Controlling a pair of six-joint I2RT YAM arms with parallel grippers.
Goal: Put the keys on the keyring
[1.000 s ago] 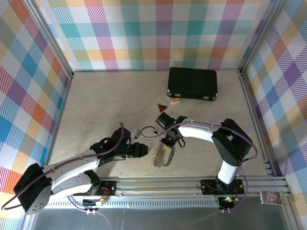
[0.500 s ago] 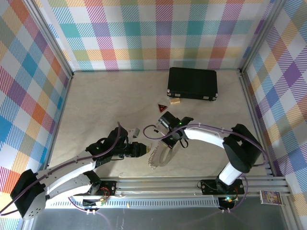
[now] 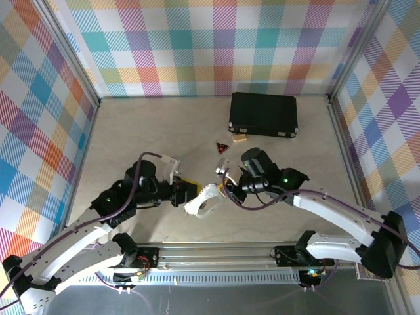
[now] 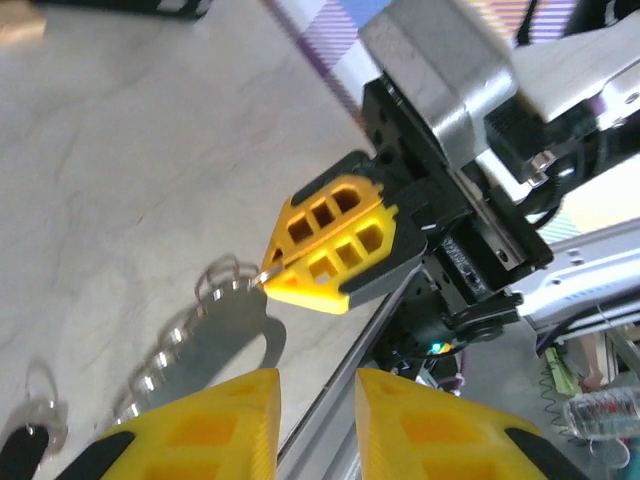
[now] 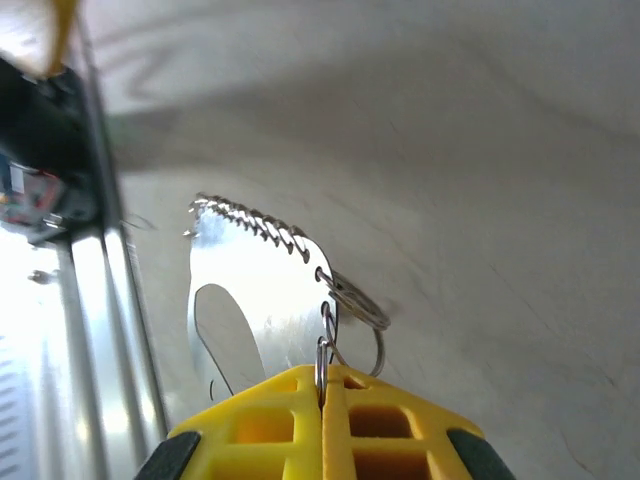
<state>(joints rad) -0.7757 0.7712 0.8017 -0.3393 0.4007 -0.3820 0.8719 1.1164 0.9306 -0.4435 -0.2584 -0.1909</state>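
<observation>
No legible text, label, brand or number anywhere.

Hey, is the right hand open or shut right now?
Shut. In the right wrist view the right hand's yellow fingers meet with no gap, pinching a thin ring on the keyring.

Keyring [image 3: 203,201] just left of right gripper [image 3: 225,191]

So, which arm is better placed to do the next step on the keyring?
Left, probably. The right gripper is shut on the keyring, so it is busy holding it. The left gripper has its fingers apart, apparently empty, beside the keyring.
</observation>
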